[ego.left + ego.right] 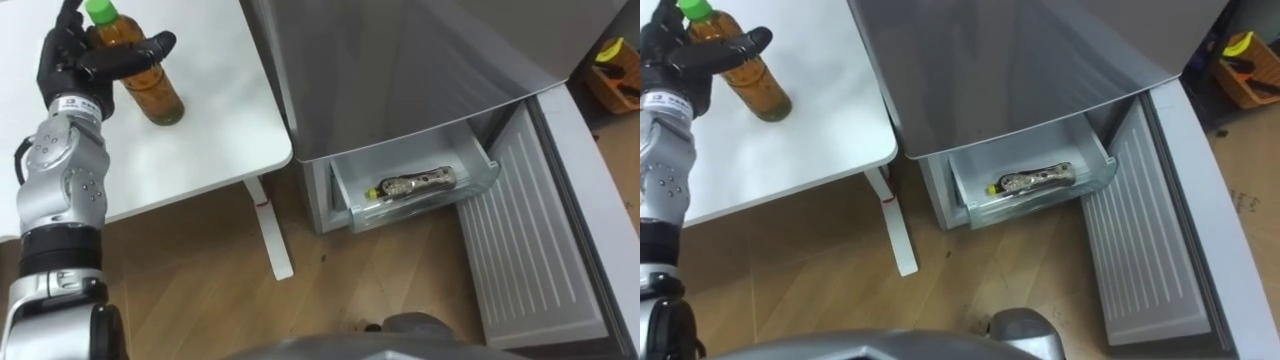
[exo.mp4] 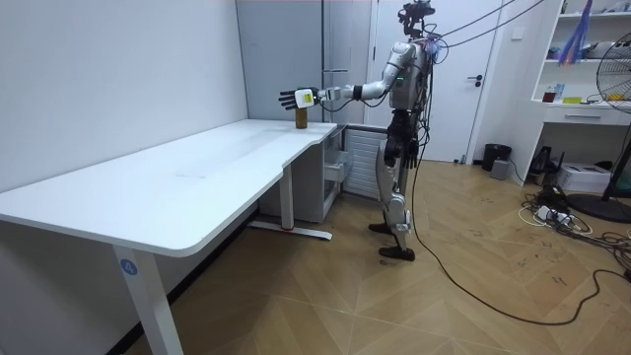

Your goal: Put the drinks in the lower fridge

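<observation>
The long white table (image 1: 210, 110) takes up the left of the scene. Its rounded corner lies just beside the grey fridge (image 1: 400, 70), with only a thin gap between them. In the room view the robot stands on the wooden floor (image 1: 200, 290) before the fridge, with its left arm stretched out over the tabletop. The lower fridge door (image 1: 520, 250) hangs wide open to the right, its ribbed white inner face turned up, and open floor lies in front of it. The lower drawer (image 1: 345, 200) is pulled out. A second bottle (image 1: 418, 184) lies flat in it, its long axis running along the drawer and its yellow cap pointing left; its label is too small to read. On the table the tea bottle (image 1: 158, 95) stands upright, green cap (image 1: 101, 11) up. It sits well in from the table's front edge, with bare tabletop to its right. The left hand (image 1: 70, 62) is set against its upper part, fingers straight and pointing up on the bottle's left, thumb spread wide across its front. It cannot be told whether the palm touches the bottle. The thumb hides part of the bottle's shoulder.
</observation>
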